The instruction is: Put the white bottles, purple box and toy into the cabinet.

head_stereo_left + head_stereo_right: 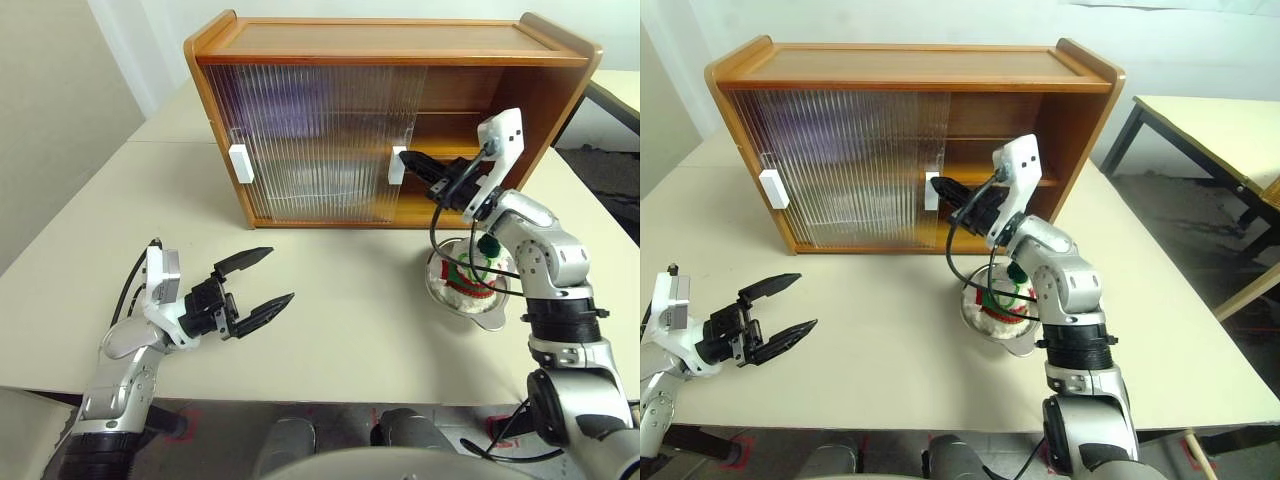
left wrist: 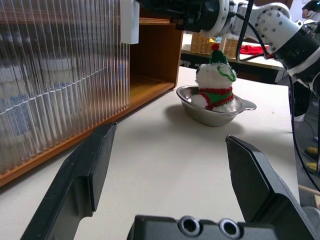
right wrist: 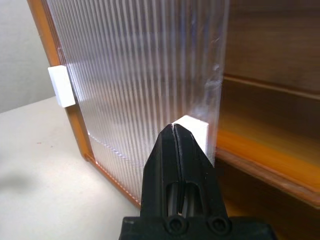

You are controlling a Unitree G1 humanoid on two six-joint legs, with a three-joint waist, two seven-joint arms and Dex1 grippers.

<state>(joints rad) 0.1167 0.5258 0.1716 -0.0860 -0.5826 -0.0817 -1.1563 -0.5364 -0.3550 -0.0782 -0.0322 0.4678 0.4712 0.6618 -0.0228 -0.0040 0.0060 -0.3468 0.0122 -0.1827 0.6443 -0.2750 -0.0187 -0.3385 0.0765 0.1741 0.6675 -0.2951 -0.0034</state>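
Table (image 1: pixel 340 330) pale beige, beside white wall; left claw (image 1: pixel 262 284) agape, empty; right claw (image 1: pixel 409 160) closed.

A wooden cabinet (image 1: pixel 400 50) stands at the back of a pale bench (image 1: pixel 330 330). Its two ribbed sliding doors (image 1: pixel 310 140) sit stacked over the cabinet's left part, closing that side off. The cabinet's right part is an open gap, showing a middle shelf (image 1: pixel 445 125) and the floor of the cabinet. The right gripper (image 1: pixel 412 160), fingers pressed together, sits at the edge of that gap against the white door handle (image 1: pixel 398 165), partly blocking it. A steel bowl (image 1: pixel 468 290) holding the toy (image 1: pixel 472 265) stands on the bench just before the opening. The bench before the closed doors lies bare.
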